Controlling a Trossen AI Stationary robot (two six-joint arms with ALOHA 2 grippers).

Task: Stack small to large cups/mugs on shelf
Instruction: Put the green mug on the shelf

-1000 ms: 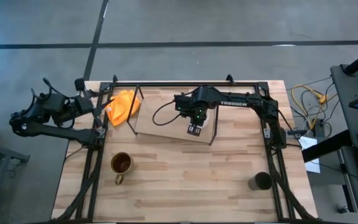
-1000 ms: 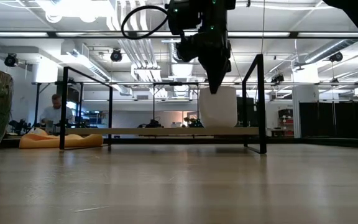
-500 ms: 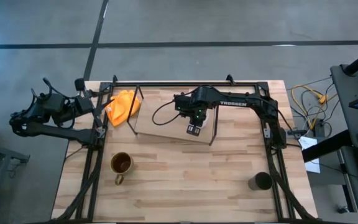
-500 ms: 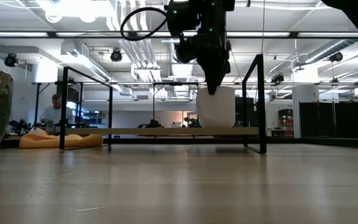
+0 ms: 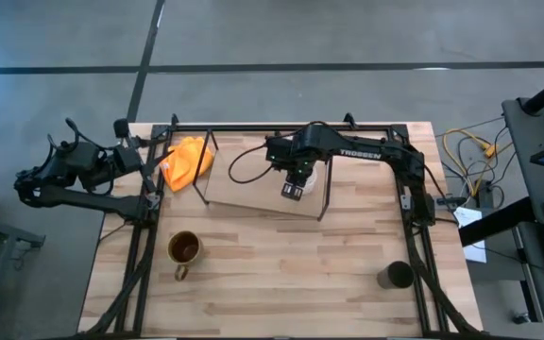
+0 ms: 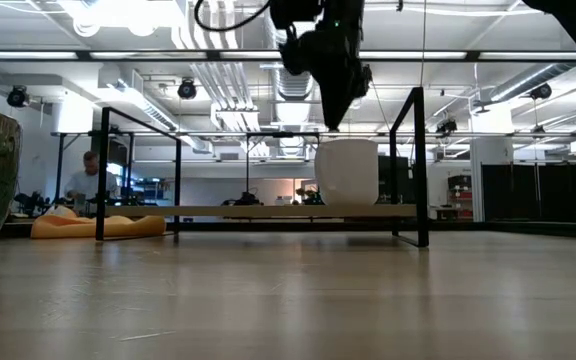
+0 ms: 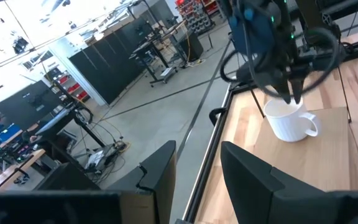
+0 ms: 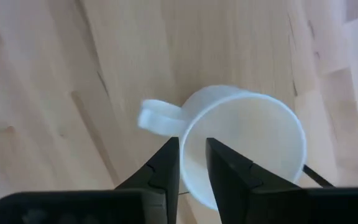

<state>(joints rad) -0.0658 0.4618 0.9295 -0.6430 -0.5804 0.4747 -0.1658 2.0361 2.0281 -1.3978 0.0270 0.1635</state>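
The small white mug (image 6: 348,172) stands upright on its base on the light-wood shelf (image 6: 218,210), near the shelf's right wire frame; it also shows in the right wrist view (image 8: 247,143) and the left wrist view (image 7: 289,121). My right gripper (image 6: 330,122) hangs just above the mug's rim, pointing down, a little open, touching nothing. The brown mug (image 5: 184,249) stands on the table at the near left. The dark mug (image 5: 396,275) stands at the near right. My left gripper (image 7: 197,180) is open and empty, high over the table's left end.
An orange cloth (image 5: 186,161) lies at the shelf's left end. The shelf's black wire end frames (image 6: 411,160) rise on either side of the board. A black rail frame (image 5: 281,127) runs along the table's far edge and sides. A person sits far behind the table (image 6: 86,180).
My right gripper has let go of the white mug's rim and gone straight up, clear of the mug. The mug stays upright on the shelf where it was.
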